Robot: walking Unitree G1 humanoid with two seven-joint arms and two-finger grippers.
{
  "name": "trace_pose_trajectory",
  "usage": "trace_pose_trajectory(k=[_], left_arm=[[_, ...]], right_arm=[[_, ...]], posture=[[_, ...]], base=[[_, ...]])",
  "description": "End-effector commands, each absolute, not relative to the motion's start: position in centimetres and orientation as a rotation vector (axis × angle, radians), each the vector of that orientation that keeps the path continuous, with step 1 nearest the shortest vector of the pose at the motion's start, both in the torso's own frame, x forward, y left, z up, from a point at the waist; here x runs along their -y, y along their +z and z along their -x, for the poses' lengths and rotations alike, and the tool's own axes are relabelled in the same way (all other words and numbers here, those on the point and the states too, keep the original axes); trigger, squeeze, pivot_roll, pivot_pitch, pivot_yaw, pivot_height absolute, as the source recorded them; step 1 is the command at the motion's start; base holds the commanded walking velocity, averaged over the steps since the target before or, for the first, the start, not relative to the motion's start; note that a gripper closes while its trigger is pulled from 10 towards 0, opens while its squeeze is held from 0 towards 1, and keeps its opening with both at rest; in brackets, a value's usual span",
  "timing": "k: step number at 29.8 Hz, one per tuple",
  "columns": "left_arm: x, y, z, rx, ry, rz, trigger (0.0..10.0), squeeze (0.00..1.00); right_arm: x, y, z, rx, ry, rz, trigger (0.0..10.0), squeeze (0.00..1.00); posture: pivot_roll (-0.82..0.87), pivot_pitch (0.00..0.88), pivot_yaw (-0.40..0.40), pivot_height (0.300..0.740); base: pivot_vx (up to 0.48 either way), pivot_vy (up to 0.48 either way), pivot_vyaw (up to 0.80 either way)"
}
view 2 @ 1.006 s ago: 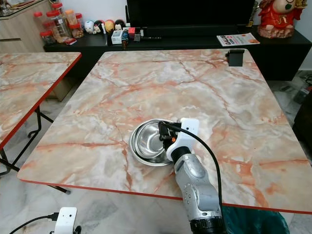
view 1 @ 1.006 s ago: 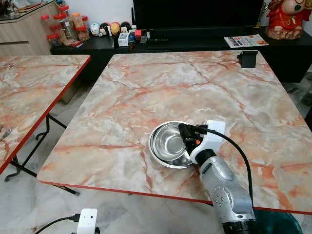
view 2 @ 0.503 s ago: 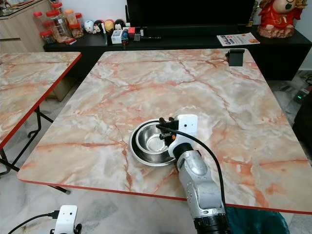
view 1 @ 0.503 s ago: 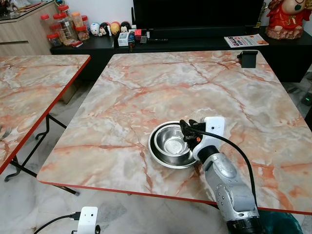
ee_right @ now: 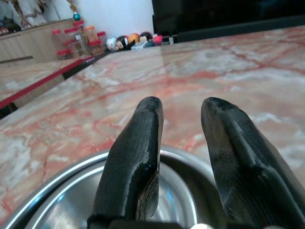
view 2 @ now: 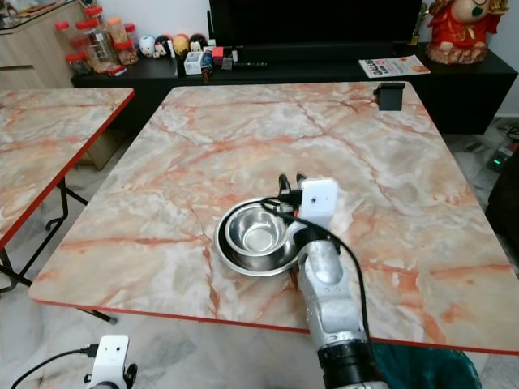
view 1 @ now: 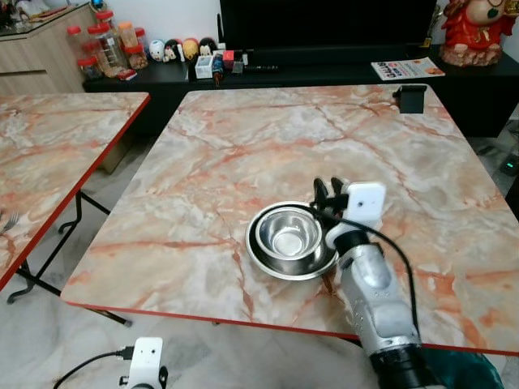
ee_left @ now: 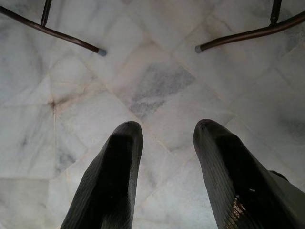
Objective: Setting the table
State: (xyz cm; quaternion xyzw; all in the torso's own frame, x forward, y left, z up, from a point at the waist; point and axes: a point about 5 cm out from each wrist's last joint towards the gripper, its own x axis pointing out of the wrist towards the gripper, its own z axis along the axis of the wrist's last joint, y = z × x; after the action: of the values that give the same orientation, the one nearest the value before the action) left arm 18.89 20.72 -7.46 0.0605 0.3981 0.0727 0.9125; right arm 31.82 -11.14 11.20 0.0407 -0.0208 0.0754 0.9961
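While the stacked steel bowls point(view 1: 290, 241) sit near the front edge of the marble table point(view 1: 243, 154), a smaller bowl nested inside a wider one, the right gripper point(view 1: 328, 194) hangs just above their far right rim. The bowls lie just to the robot's left of and slightly below those black fingers point(ee_right: 138, 157), and in the right wrist view the rims curve right beneath the fingertips. The fingers stand parted with nothing between them, so the hand is released and empty. No contact with the metal can be made out; fingers and rim look close but apart.

The right arm reaches up from the near edge of the table, forearm rising over the front edge, wrist tipped so the fingers point away from the robot toward the far side of the table. Being round, the bowls offer no long axis, so any re-grasp would turn on the rim nearest that hand. The right arm is plainly the nearer one.

The left gripper point(ee_left: 164, 157) hangs idle low beside the table, fingers apart over the pale floor tiles point(ee_left: 157, 86), with table legs point(ee_left: 52, 33) in view.
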Motion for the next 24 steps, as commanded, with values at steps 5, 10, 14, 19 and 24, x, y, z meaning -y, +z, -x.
trace_pose_trajectory(k=[5,10,14,19,24], left_arm=[[-21.1,-7.6,-18.6,-0.825,0.201,-0.087,10.0,0.0],[-21.3,-7.7,-18.1,-0.83,0.201,-0.087,10.0,0.0],[-21.4,-7.8,-18.0,-0.834,0.197,-0.086,10.0,0.0],[-21.6,-7.6,-18.4,-0.828,0.182,-0.098,10.0,0.0],[-21.7,-7.5,-18.5,-0.821,0.182,-0.102,10.0,0.0]], right_arm=[[10.2,12.0,-32.2,0.124,0.152,0.012,10.0,0.0],[10.1,14.4,-32.9,0.259,0.149,0.03,10.0,0.0],[10.3,14.9,-33.1,0.286,0.138,0.033,10.0,0.0],[10.2,15.0,-33.2,0.3,0.129,0.02,10.0,0.0],[9.8,15.0,-33.0,0.305,0.141,0.009,10.0,0.0]], posture=[[0.03,0.0,0.086,0.74],[0.02,0.0,0.087,0.74],[0.01,0.0,0.095,0.74],[0.01,0.0,0.101,0.74],[0.02,0.0,0.099,0.74]], base=[[0.0,0.0,0.0],[0.0,0.205,0.0],[0.0,0.276,0.0],[0.0,0.294,0.0],[0.0,0.313,0.0]])
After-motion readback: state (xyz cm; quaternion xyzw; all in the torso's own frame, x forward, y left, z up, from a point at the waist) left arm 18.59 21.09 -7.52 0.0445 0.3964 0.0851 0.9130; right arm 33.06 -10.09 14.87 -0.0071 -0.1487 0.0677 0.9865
